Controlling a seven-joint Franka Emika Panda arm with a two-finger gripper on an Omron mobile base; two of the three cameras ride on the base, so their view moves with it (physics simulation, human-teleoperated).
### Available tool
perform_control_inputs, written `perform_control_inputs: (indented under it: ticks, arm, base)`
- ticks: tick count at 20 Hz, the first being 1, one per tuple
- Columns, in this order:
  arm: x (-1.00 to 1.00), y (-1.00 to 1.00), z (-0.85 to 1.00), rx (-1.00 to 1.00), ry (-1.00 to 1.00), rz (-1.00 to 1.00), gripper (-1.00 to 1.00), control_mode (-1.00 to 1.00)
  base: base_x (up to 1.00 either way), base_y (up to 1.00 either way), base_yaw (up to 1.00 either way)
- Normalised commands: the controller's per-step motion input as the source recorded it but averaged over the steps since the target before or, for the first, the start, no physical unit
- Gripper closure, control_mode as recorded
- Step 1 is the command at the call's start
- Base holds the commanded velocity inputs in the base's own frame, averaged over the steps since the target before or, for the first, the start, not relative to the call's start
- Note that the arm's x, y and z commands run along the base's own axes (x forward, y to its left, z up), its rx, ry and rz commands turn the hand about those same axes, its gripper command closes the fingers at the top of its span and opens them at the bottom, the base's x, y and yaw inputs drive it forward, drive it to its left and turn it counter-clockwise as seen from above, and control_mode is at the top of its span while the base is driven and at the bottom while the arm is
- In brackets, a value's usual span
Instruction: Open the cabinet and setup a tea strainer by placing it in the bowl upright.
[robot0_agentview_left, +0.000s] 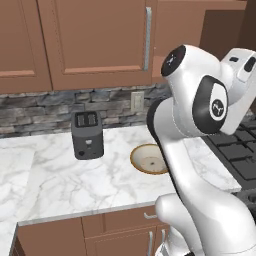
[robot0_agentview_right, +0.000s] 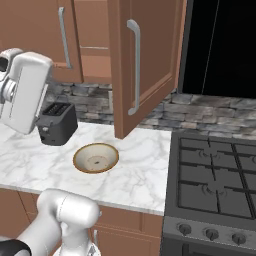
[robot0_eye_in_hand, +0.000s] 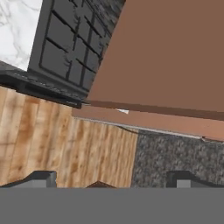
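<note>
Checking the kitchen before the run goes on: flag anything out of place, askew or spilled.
Nothing spilled or damaged. One cabinet door stands swung open over the counter, as the task wants. The bowl sits flat and empty beside the upright toaster. The tool's fingertips stand wide apart with nothing between them.

The large brown panelled wooden wall cabinet (robot0_agentview_right: 145, 65) carries long silver bar handles (robot0_agentview_right: 134, 67). Below it the rough stone backsplash (robot0_agentview_left: 45, 110) is mottled grey and dark grey. The marble counter (robot0_agentview_left: 55, 180) is white with pale grey veins. The round shallow bowl (robot0_agentview_right: 96, 158) is beige inside with small dark specks and a brown rim. The boxy two-slot toaster (robot0_agentview_left: 88, 135) is dark grey, the grated stove top (robot0_agentview_right: 215, 180) near black, the plank floor (robot0_eye_in_hand: 57, 148) light brown wood-grain
</note>
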Motion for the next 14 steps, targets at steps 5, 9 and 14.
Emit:
perform_control_inputs:
  ticks: [5,9,14]
  arm:
    - [0.49,-0.31,0.00,0.01,0.04,0.00,-1.00,-1.00]
    - [0.63,-0.42,0.00,0.07,0.00,0.00,-1.00,-1.00]
    - [0.65,-0.56,0.00,0.06,0.00,0.02,-1.00,-1.00]
  base:
    - [0.00,0.00,0.00]
    - [0.00,0.00,0.00]
    - [0.00,0.00,0.00]
